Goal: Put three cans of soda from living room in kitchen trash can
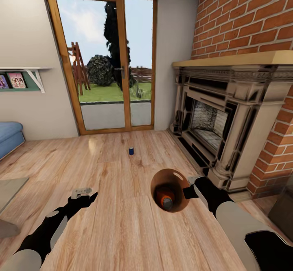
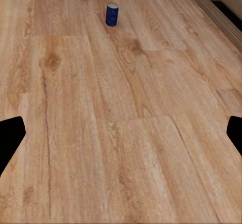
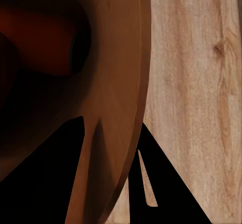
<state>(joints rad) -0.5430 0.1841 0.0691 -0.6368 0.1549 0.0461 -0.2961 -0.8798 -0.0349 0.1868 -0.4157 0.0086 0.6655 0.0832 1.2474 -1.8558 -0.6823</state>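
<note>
The trash can (image 1: pixel 178 181) is held up over the wood plank floor (image 1: pixel 114 222), its mouth tipped toward the head camera so the glossy copper-brown inside shows. An orange soda can (image 1: pixel 166 201) lies at the bottom of it, with a dark shape beside it that is too shadowed to name. The right gripper (image 1: pixel 191 191) grips the bin's rim on the side toward the fireplace; in the right wrist view its jaws are clamped on the bin wall (image 3: pixel 118 108), one black finger inside the bin and one outside.

A dark blue soda can (image 1: pixel 131 150) with a pale top stands upright on the floor farther off, between the bin and the glass door, well apart from both arms. In the left wrist view the same can (image 2: pixel 112 14) stands ahead of the gripper, beyond several planks.

The left gripper (image 1: pixel 83 193) hangs above the floor on the left side, holding nothing; its jaws are wide apart, with bare planks between the two black fingertips (image 2: pixel 11 135).

The ornate fireplace (image 1: pixel 219 120) sits under a wooden mantel against the red brick chimney (image 1: pixel 248 14), along the right edge of the floor. A wood-framed glass door (image 1: pixel 106 63) closes the far edge, with lawn and a tree outside. At the left edge are a blue sofa corner (image 1: pixel 9 136) and a wall shelf (image 1: pixel 24 73) with pictures.
</note>
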